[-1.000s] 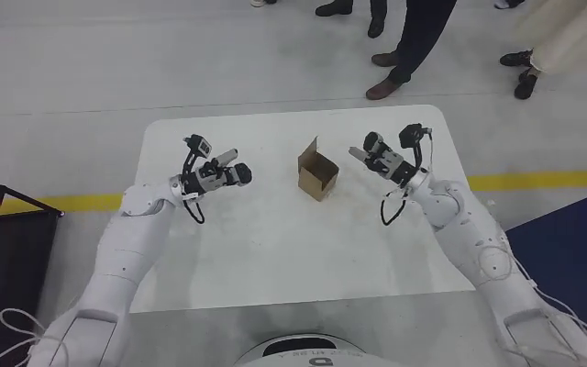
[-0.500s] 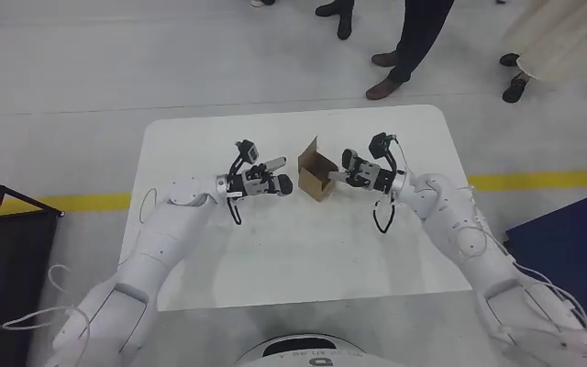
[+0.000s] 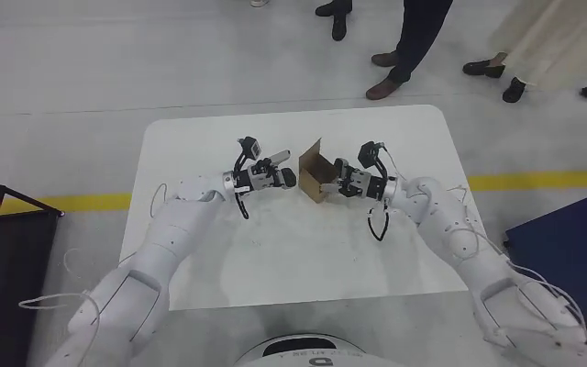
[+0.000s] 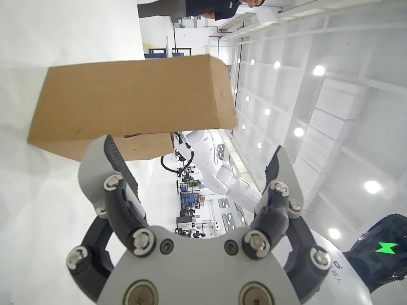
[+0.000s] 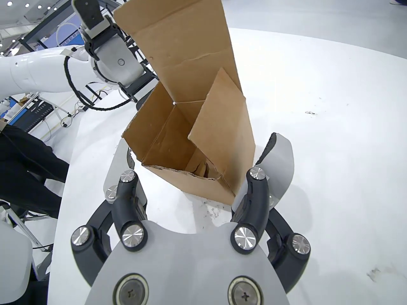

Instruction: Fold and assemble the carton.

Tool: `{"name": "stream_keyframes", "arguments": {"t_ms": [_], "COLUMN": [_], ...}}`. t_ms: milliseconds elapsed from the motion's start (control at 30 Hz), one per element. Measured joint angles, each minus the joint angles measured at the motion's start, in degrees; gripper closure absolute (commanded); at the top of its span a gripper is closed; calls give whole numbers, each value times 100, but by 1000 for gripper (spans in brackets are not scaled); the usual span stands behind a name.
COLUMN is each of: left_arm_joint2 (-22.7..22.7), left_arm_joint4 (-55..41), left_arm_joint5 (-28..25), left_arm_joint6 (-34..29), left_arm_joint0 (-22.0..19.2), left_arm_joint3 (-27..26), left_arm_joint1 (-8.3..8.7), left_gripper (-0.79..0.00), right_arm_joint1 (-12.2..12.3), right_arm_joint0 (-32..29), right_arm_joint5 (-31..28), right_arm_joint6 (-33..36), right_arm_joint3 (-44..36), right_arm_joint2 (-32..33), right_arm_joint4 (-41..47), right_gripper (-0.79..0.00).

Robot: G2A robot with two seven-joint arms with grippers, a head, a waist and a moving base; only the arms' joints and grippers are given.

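Where the white surface takes up the middle of the top view, the brown carton is seen standing on it, just above the centre of the frame and between the two end effectors. The carton is shown open. One tall flap is raised above its rim, and a smaller flap is tilted inward over the opening, as can be seen in the right wrist view.

The left end effector is held just to the left of the carton in the top view, at the level of its side wall. Its fingers are spread apart and nothing is gripped between them. In the left wrist view the left end effector is pointed at the plain outer wall of the carton, and whether one finger touches that wall cannot be told.

The right end effector is placed just to the right of the carton in the top view. Its fingers are also spread wide. In the right wrist view the near corner of the carton is seen between them, with nothing clamped by the right end effector
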Motion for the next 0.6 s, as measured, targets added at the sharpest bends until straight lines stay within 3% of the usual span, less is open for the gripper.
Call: {"name": "stream_keyframes", "arguments": {"t_ms": [467,600], "left_arm_joint2": [-120,-242], "left_arm_joint4": [-79,-138], "left_arm_joint5": [-162,-260], "left_arm_joint6": [-68,-16], "left_arm_joint0": [-122,-181], "left_arm_joint3": [291,395], "left_arm_joint1": [-114,-108], "left_gripper": [-785,-785], "right_arm_joint1": [308,415], "right_arm_joint0": [-438,-551], "right_arm_joint5": [0,0], "right_arm_joint6": [-318,-347], "right_arm_joint3": [-718,-1011], "right_arm_joint2": [-356,-482], "right_arm_joint4": [-40,-104], "right_gripper": [-739,-696]}}
